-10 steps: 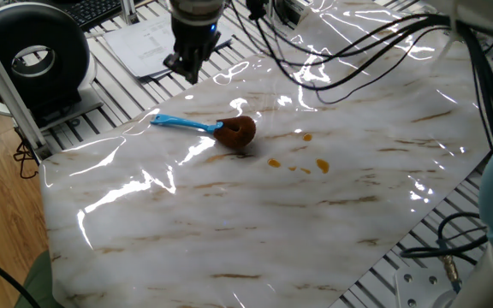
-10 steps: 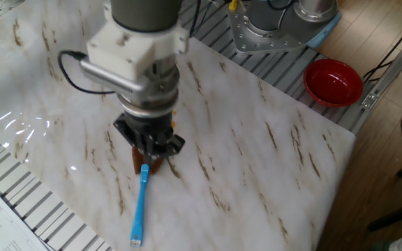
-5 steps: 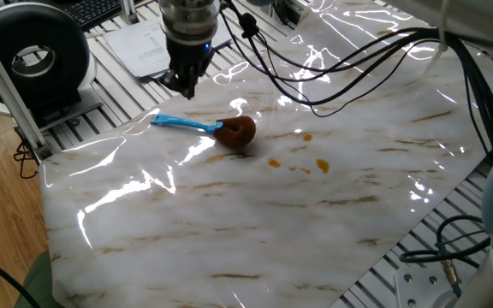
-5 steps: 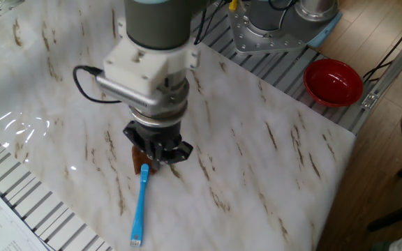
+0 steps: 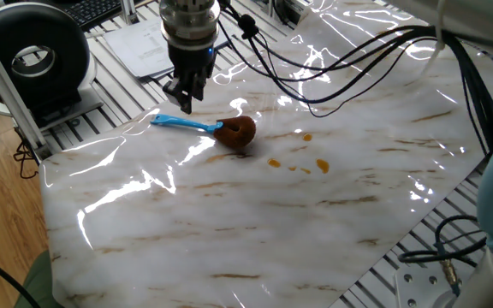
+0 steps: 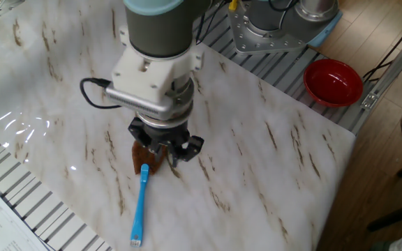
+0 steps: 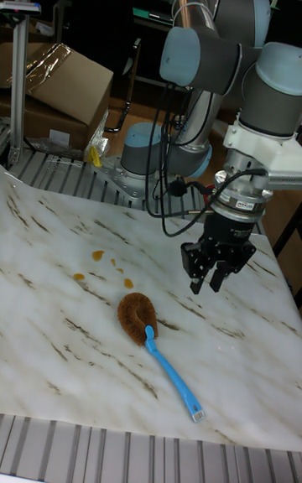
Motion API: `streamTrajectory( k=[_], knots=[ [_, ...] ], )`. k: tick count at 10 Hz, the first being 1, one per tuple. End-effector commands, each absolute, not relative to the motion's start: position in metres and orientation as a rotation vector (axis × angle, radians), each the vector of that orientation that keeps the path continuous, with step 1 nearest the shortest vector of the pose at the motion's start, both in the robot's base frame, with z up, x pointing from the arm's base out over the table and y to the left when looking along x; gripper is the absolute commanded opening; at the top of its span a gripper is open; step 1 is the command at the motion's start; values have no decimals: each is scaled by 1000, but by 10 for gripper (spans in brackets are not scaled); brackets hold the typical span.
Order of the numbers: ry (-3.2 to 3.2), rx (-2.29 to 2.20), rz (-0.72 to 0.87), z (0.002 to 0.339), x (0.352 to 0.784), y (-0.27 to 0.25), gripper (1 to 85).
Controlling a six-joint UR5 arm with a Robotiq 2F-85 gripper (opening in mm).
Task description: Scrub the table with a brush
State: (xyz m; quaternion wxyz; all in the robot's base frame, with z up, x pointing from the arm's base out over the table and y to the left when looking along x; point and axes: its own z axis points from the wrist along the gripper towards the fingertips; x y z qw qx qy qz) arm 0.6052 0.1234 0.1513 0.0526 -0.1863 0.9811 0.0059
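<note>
Brush [image 5: 221, 129]: I see it lying flat on the tabletop [image 5: 255, 214], untouched, its round fuzzy brown head toward the stains and its thin bright-blue handle pointing toward the tabletop's edge.
Brush in the tall fixed view [image 7: 154, 336]: the brown head sits near the middle of the marble sheet, and the blue handle runs down toward the near edge.
Brush in the other fixed view [image 6: 140, 202]: the head is partly hidden under the gripper; much of it and the handle show clearly.
Gripper [image 7: 210, 278]: I have it hanging above the tabletop, close to the brush and pointing downward, carrying nothing.
Fingers: they stand apart with a clear gap between them in the tall fixed view; nothing is between them.
Gripper versus brush: in one fixed view the gripper [image 5: 182, 99] is over the handle end, just above the blue handle and apart from it; I cannot tell the exact height.
Stains [image 5: 298, 162]: a few small orange-brown spots on the marble just beyond the brush head, apart from it.
Red bowl [image 6: 333, 81]: it sits off the tabletop, past the corner, on the wooden floor side.
Black cables [image 5: 341, 64]: they loop over the far part of the tabletop.
Papers [image 5: 144, 43]: they lie on the ribbed metal frame behind the gripper.
</note>
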Motion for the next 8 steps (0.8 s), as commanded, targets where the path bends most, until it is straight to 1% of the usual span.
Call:
streamTrajectory(
  k=[1,2,4,5,6,8],
  knots=[
    [2940,-710,9,132,631,126,403],
    [2905,-741,4,113,648,130,403],
    [2896,-762,-4,94,656,131,403],
    [2903,-756,-23,94,655,127,380],
    [2919,-753,-19,93,651,126,387],
    [2958,-749,-62,92,643,117,397]
  ],
)
